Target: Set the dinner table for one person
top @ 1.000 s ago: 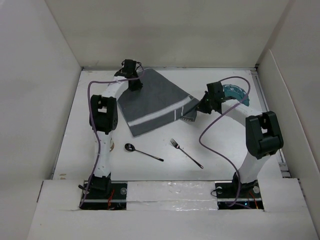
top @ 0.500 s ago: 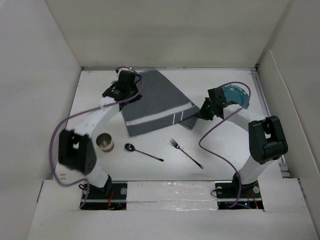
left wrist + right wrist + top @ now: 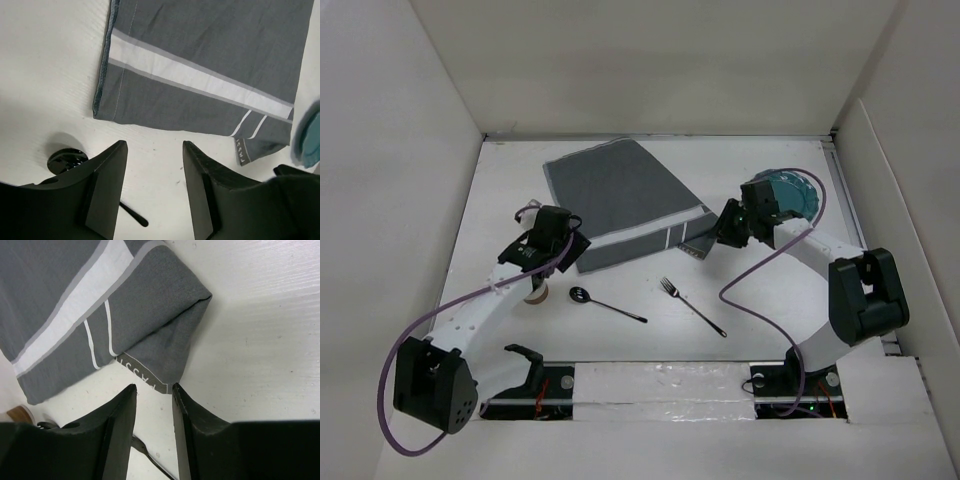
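Table point(image 3: 770, 300) is carrying every item in view, and it is filling the floor of the white-walled bay in front of your two arms. Placemat point(image 3: 620, 195) is lying skewed on the far middle of the table, with its pale stripe running along the near side. Its near right corner is folding over on itself.

Your right gripper point(image 3: 154, 387) is hanging at that folded corner. Its fingers are standing slightly apart, and the hem of the placemat is showing just past the tips. Whether they are touching the cloth, you cannot tell from these views.

Your left gripper point(image 3: 153, 147) is hovering over bare table just near of the placemat's near left corner. Its fingers are standing wide apart and are holding nothing.

Spoon point(image 3: 605, 303) is lying near of the placemat, its bowl pointing left. Fork point(image 3: 692, 305) is lying to the right of it, apart from it, its prongs pointing to the far left. Cup point(image 3: 535, 293) is sitting left of the spoon, mostly hidden under the left arm. Plate point(image 3: 792, 188), teal, is resting at the far right, partly covered by the right arm.
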Action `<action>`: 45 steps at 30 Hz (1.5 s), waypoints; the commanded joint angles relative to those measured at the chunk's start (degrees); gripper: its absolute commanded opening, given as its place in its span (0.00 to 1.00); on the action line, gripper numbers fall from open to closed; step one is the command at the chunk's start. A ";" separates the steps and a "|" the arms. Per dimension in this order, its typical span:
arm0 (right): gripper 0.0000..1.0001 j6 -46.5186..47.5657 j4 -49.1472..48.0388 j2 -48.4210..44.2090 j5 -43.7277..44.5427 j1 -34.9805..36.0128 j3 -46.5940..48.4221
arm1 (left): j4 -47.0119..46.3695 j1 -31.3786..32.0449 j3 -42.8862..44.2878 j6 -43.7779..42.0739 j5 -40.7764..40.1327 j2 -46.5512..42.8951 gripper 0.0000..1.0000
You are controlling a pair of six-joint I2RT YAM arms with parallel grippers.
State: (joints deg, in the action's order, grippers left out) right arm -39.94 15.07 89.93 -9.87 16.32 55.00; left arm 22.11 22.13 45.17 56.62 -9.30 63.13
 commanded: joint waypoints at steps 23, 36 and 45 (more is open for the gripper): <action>0.45 3.12 -0.48 -5.82 -4.54 -0.23 -1.74 | 4.08 9.25 -1.31 30.38 -8.90 13.85 0.46; 0.45 3.82 -0.57 -6.35 -6.57 -0.76 -1.83 | 3.39 7.85 -0.08 32.41 -10.66 21.68 0.45; 0.44 3.73 0.05 -8.45 -7.09 -2.52 -4.46 | 3.21 7.84 1.59 31.10 -12.94 22.56 0.46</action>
State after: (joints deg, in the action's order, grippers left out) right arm -37.10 15.35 84.25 -16.12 14.24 52.10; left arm 23.57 30.26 45.25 86.00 -17.93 85.12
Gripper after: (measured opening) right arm 0.445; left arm 0.459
